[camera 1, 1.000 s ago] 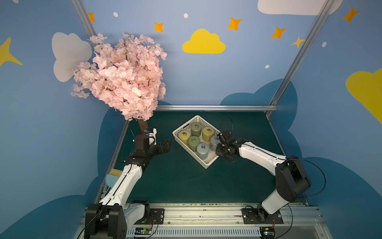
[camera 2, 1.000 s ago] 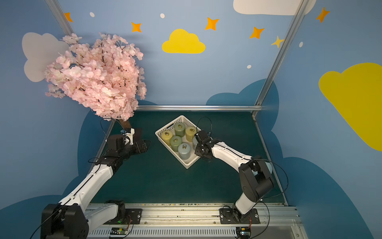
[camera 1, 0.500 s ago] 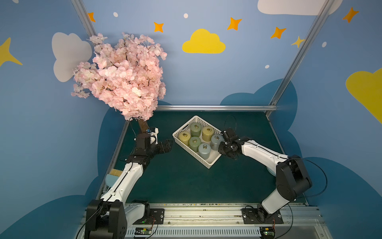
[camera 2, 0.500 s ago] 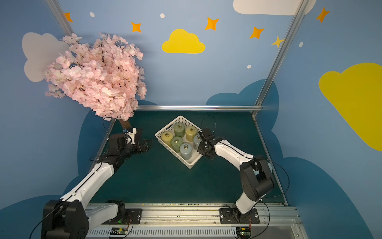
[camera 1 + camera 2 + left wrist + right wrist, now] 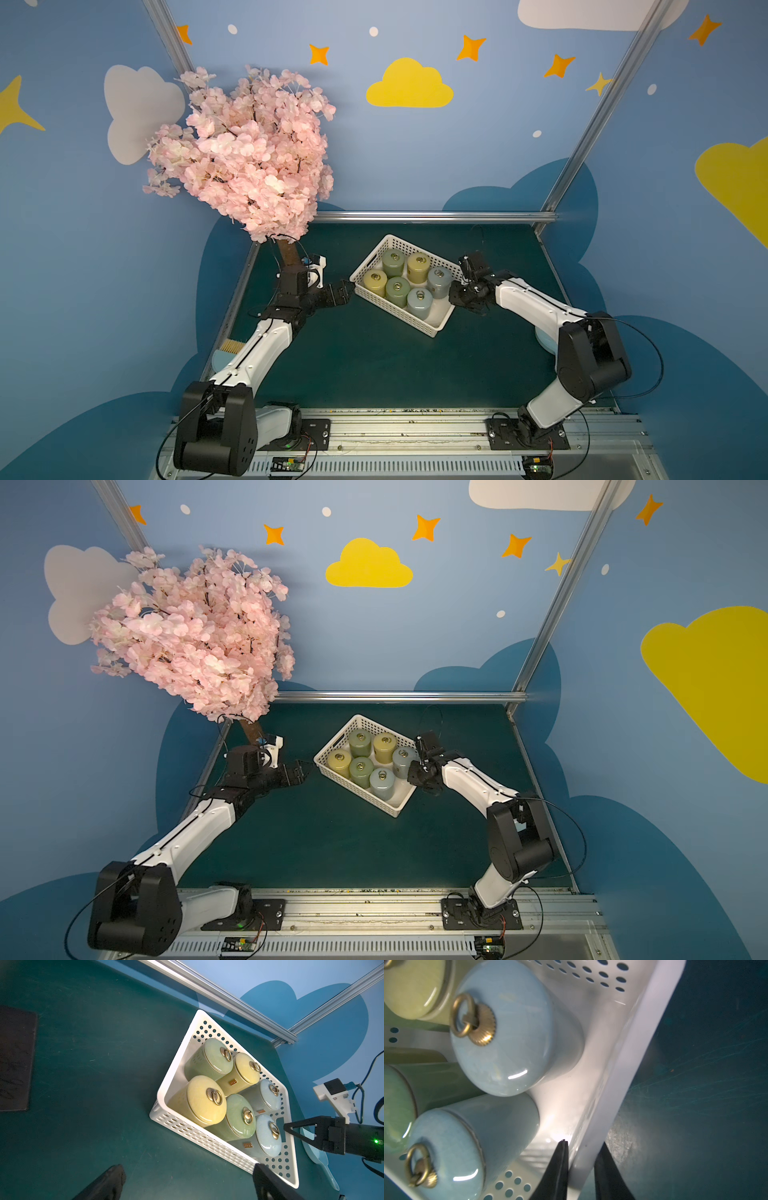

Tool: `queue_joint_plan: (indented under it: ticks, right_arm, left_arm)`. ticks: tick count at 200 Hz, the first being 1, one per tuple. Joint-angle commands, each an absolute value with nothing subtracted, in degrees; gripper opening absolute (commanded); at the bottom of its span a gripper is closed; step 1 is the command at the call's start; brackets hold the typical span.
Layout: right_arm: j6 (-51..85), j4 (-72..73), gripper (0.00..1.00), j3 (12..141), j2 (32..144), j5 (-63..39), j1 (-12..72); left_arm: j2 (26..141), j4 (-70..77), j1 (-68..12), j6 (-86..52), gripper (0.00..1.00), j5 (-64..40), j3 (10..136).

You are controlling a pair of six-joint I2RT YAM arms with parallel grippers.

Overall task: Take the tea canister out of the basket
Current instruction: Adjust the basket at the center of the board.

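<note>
The white perforated basket (image 5: 432, 332) (image 5: 390, 812) sits askew at the table's middle, holding several tea canisters: yellow (image 5: 375, 281), green (image 5: 397, 291) and pale blue (image 5: 419, 302), each with a brass ring on its lid. My right gripper (image 5: 455, 293) (image 5: 583, 1145) is shut on the basket's right-hand wall (image 5: 643, 1053), one finger inside beside a blue canister (image 5: 473, 1142), the other outside. My left gripper (image 5: 349, 289) (image 5: 188, 1165) stands open just off the basket's left corner, touching nothing.
A pink blossom tree (image 5: 249, 158) stands at the back left, its trunk behind my left wrist. A black pad (image 5: 16, 1059) lies on the green mat. A pale blue dish (image 5: 544, 340) sits under my right arm. Metal rails edge the table.
My right gripper moved right with the basket's right wall, turning the basket; the basket slid a little to the right. My left gripper crept slightly toward the basket.
</note>
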State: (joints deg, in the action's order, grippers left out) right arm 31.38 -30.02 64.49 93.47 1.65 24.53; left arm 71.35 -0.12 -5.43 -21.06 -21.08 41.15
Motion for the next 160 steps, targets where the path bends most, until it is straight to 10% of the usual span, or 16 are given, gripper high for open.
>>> queue_joint_plan:
  ticks: [1,160]
  right_arm:
    - [22.42,-32.72,0.14,65.07,90.34,3.27,22.48]
    - [7.55,-32.17,0.11,80.81,103.11,-3.86,18.84]
  left_arm:
    - [72.73,1.50,-5.84,-21.66,1.00,-22.20,42.46]
    - [82.52,5.01,-10.27,-24.03,1.00,-21.05,45.97]
